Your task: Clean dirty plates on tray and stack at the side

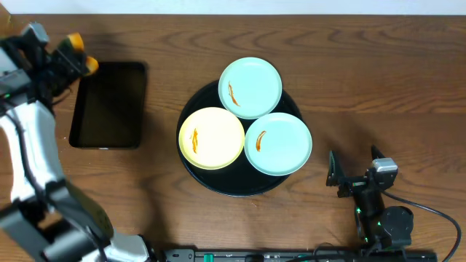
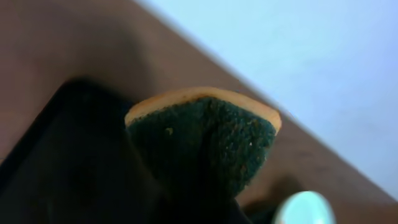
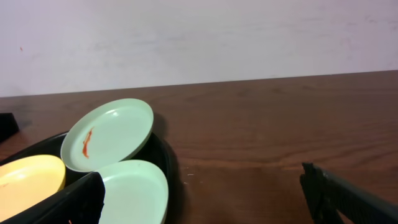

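The round black tray [image 1: 234, 186] holds three plates, each with an orange-brown smear: a mint plate [image 1: 250, 87] at the back, a yellow plate [image 1: 212, 137] on the left, a mint plate [image 1: 278, 143] on the right. My left gripper [image 1: 71, 55] is at the far left, shut on a sponge [image 2: 205, 140] with an orange body and a green scrub face, over the rectangular tray. My right gripper [image 1: 355, 172] is open and empty, well above the table right of the tray. The right wrist view shows the back mint plate [image 3: 109, 134], the near mint plate [image 3: 134, 190] and the yellow plate [image 3: 28, 177].
A rectangular black tray [image 1: 109, 104] lies left of the round tray. The table's wood surface [image 1: 378, 87] stretches to the right and behind. A pale wall [image 3: 199, 37] stands beyond the far edge.
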{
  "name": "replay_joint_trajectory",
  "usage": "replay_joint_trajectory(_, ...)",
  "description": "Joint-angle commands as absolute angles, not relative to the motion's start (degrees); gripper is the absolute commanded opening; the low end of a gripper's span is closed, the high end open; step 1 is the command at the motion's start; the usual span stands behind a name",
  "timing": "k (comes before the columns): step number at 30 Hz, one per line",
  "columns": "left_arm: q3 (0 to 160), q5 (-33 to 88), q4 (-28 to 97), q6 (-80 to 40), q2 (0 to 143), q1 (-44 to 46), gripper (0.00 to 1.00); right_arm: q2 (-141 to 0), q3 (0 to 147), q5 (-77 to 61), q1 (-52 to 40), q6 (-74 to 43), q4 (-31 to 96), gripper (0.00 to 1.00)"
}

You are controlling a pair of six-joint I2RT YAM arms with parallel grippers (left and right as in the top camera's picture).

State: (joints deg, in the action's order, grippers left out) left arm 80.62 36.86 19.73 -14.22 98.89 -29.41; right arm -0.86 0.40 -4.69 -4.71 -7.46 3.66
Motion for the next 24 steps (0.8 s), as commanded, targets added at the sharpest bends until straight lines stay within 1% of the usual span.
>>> replay_joint_trajectory(1,78.7,34.8,20.6,-12.5,106.5,-29.6,0.07,-0.8,0.3,-5.0,-4.4,-8.3,3.9,0.99)
replay_joint_trajectory(5,78.8,40.9,20.3,-12.5,108.0,-30.0,0.07,-0.8,0.3,-5.0,-4.4,-8.3,3.9,0.99)
replay_joint_trajectory(9,80.4,45.0,20.2,-12.5,105.2,-30.1,0.07,-0.8,0.3,-5.0,-4.4,-8.3,3.9,0.99)
replay_joint_trajectory(11,80.8,45.6,19.1,-12.4,102.4,-30.1,0.07,-0.8,0.3,-5.0,-4.4,-8.3,3.9,0.99)
replay_joint_trajectory(17,80.8,45.9,9.7,-12.5,93.9,-30.1,0.07,-0.8,0.3,-5.0,-4.4,-8.3,3.9,0.99)
replay_joint_trajectory(24,80.8,45.9,6.2,-12.4,92.9,-30.2,0.07,-0.8,0.3,-5.0,-4.4,-8.3,3.9,0.99)
